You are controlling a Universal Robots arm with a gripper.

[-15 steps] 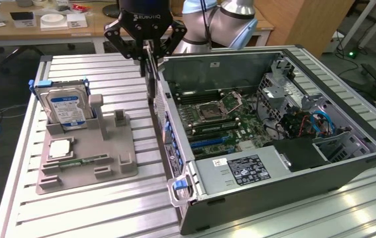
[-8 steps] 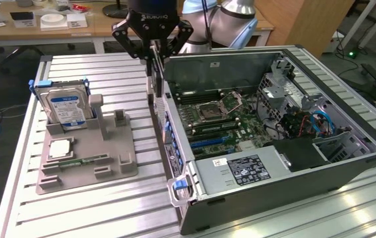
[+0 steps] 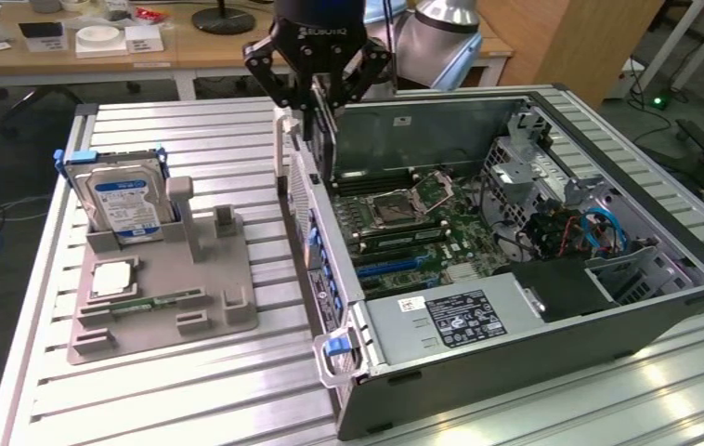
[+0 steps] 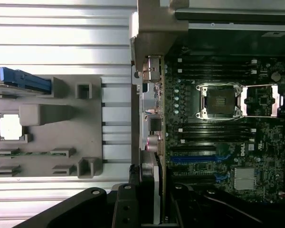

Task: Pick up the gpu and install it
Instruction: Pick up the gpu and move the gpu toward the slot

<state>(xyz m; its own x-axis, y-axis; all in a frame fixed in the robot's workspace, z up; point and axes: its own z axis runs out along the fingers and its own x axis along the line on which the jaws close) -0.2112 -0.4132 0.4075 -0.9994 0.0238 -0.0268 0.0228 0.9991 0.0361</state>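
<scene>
The gpu (image 3: pixel 322 125) is a thin black card hanging on edge, upright, above the left wall of the open computer case (image 3: pixel 649 316) in the exterior view. My gripper (image 3: pixel 318 93) is shut on its upper part, one finger on each flat side. In the wrist view the gpu (image 4: pixel 156 190) shows edge-on with its silvery bracket, between my gripper's fingers (image 4: pixel 149 211). It hangs over the case's rear wall, in line with the blue expansion slots (image 4: pixel 194 159) on the motherboard (image 3: pixel 439 232). The card is clear of the board.
A grey parts holder (image 3: pixel 203 279) lies at the exterior view's left, carrying a silver hard drive (image 3: pixel 125 200), a square processor chip (image 3: pixel 113 279) and a green memory stick (image 3: pixel 154 304). Inside the case are the open processor socket (image 4: pixel 221 99) and the power supply (image 3: pixel 458 321).
</scene>
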